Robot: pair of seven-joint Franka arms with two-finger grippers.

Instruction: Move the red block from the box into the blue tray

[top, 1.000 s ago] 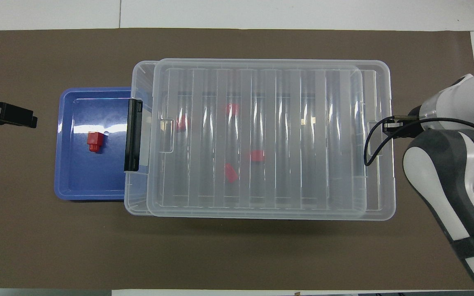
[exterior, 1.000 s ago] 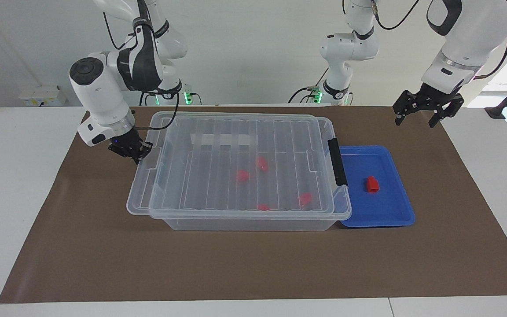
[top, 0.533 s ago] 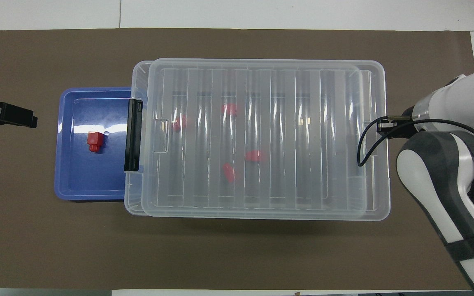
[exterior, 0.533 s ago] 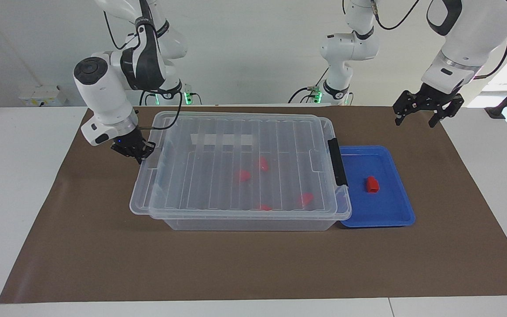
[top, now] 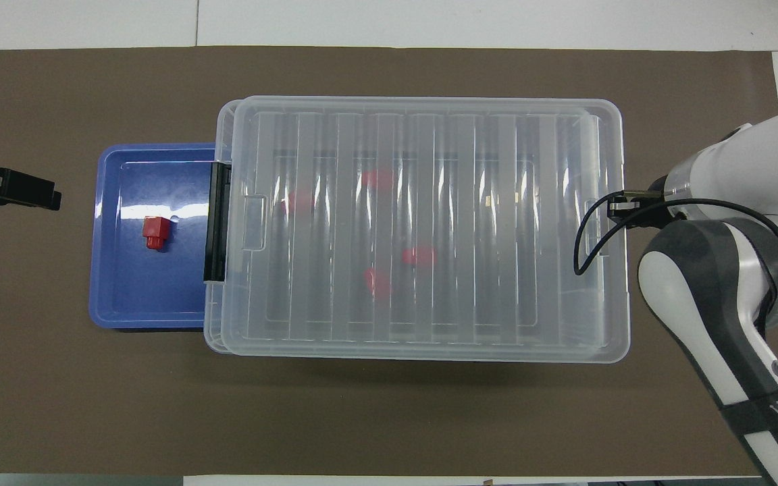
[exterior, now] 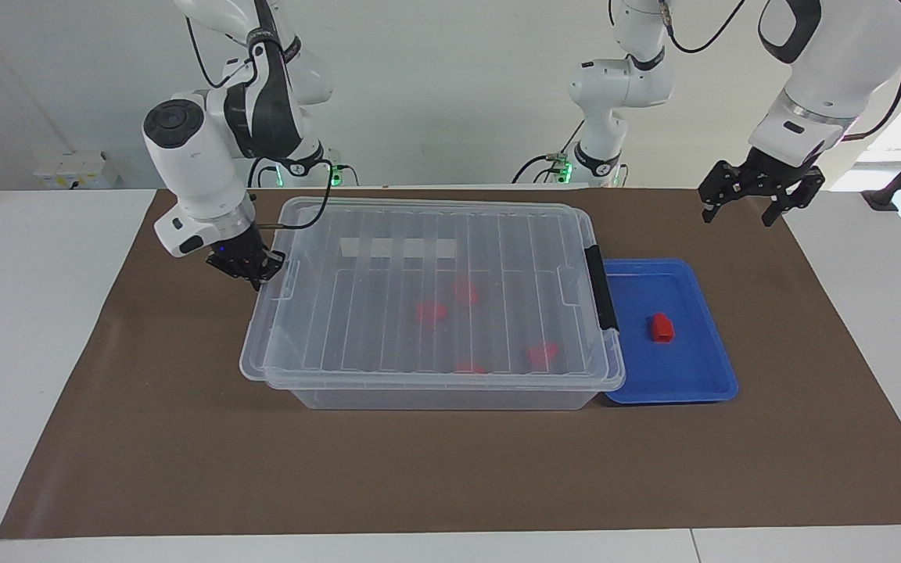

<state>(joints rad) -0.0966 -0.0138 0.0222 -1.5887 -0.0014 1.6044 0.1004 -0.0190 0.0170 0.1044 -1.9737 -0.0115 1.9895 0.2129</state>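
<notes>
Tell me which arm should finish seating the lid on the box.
Right, probably. Its tool is already at the lid's edge at the right arm's end of the box, while the left tool waits up in the air past the tray, which holds the block.

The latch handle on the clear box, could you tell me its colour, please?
Black; the latch handle shows best in the overhead view.
</notes>
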